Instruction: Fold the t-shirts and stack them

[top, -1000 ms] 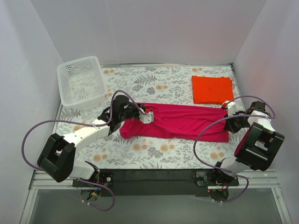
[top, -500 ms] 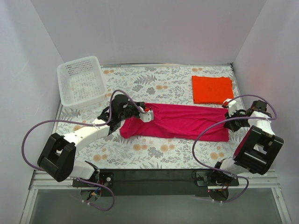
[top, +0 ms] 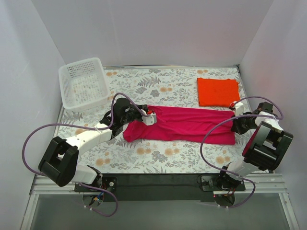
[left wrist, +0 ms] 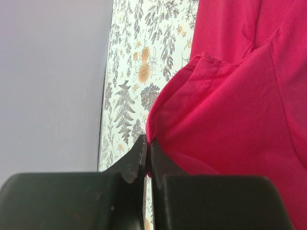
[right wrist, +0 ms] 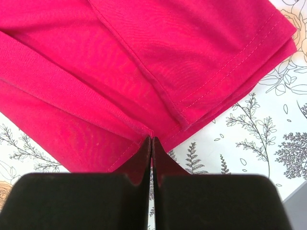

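1. The left claw (left wrist: 146, 143) is pinched shut on an edge of the pink shirt (top: 187, 124). In the wrist view its two dark tips meet with a fold of cloth caught between them.
2. The right claw (right wrist: 151, 141) is likewise closed tight, its tips nipping the pink shirt at the seam on the cloth's right end, where several hemmed layers overlap.
3. Between the two claws the pink shirt lies as a long band across the middle of the tabletop (top: 158, 86), running left to right. The left end bunches and droops a little toward the near side, and the right end lies flatter.
4. Just beyond the right end of the pink shirt, toward the far right corner, the orange shirt (top: 218, 91) lies folded into a neat rectangle, flat on the flowered cover (whether the two shirts touch I cannot tell).
5. At the far left corner stands a white perforated basket (top: 79, 63), upright, apart from both shirts.
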`<state>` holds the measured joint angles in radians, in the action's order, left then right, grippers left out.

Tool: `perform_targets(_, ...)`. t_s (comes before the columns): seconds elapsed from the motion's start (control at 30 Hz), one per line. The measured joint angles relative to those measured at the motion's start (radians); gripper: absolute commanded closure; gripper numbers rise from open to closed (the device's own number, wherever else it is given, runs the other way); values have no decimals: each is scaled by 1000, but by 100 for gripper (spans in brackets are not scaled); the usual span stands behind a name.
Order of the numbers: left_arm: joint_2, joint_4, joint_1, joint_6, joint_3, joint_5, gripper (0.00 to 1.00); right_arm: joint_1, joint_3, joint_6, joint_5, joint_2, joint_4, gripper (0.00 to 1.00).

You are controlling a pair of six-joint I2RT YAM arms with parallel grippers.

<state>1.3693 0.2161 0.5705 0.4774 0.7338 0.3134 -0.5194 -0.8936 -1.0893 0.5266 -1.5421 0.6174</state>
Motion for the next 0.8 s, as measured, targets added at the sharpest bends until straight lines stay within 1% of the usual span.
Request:
perform_targets(0.13, 4, 2, 0, -2, 0, 0, 100, 0, 0, 15, -4, -3, -11, 94)
perform_targets(0.23, 16, 3, 0, -3, 0, 1, 100, 1, 0, 25, -5, -3, -18, 88)
perform_targets(0.27, 20, 2, 0, -3, 0, 1, 100, 2, 0, 30, -7, -3, -20, 82)
perform_targets(0.37, 33, 3, 0, -3, 0, 1, 100, 4, -1, 48, -9, -2, -26, 70)
perform_targets(0.47, 38, 2, 0, -3, 0, 1, 100, 11, -1, 62, -8, 16, -27, 62)
perform_targets(0.57, 40, 2, 0, -3, 0, 2, 100, 34, -1, 70, -2, 68, -28, 57)
perform_targets(0.67, 41, 2, 0, -3, 0, 8, 100, 108, -1, 69, 39, 130, -19, 53)
perform_targets(0.73, 41, 2, 0, -3, 0, 10, 100, 201, -1, 72, 87, 155, -12, 53)
perform_targets(0.8, 41, 2, 0, -4, 0, 14, 100, 321, -1, 95, 148, 158, -14, 52)
